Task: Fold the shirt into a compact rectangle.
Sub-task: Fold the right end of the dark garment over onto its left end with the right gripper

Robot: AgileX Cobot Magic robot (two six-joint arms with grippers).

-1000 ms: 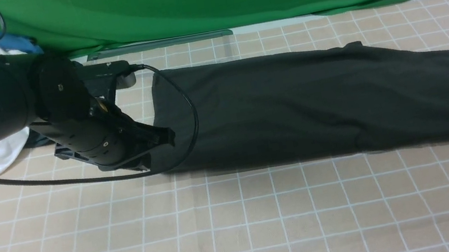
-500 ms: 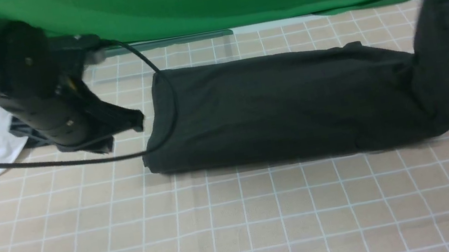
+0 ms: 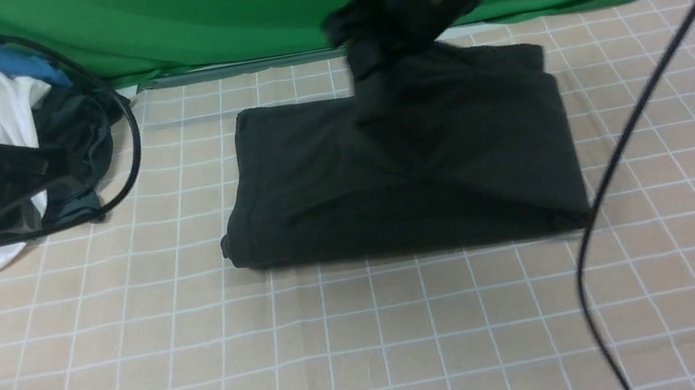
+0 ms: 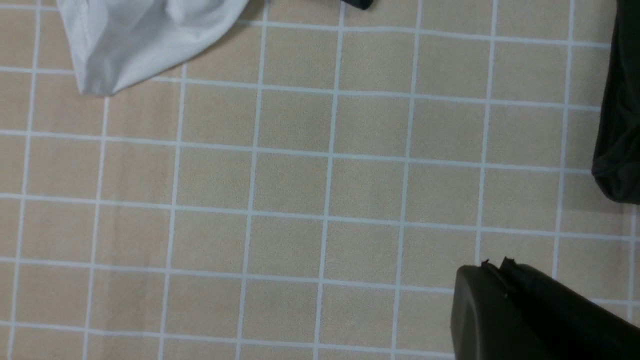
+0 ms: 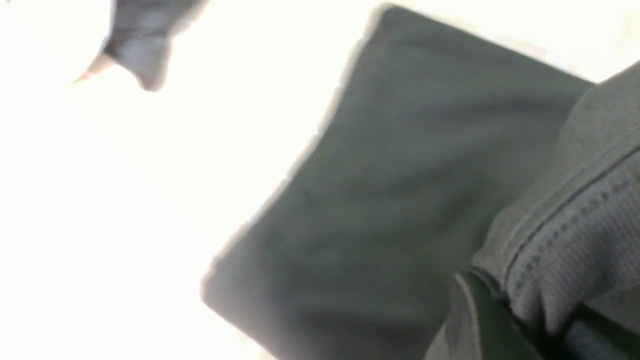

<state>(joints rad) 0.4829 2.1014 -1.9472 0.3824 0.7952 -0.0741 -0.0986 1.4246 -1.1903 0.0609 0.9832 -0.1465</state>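
Shirt (image 3: 400, 172) under the right gripper (image 3: 359, 55), clothes pile (image 3: 10, 117) by the left.
The shirt lies mid-worktop (image 3: 375, 360), one end rising to the right gripper, which hangs over its rear half. The left gripper (image 4: 495, 265) sits well apart to the shirt's left, the clothes pile just behind it. A cable (image 3: 603, 201) drops from the right arm past the shirt's right edge.

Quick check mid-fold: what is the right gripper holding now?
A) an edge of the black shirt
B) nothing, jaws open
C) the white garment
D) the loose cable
A: the right gripper is pinched on a stitched edge of the shirt, holding that end up above the part lying flat on the table.
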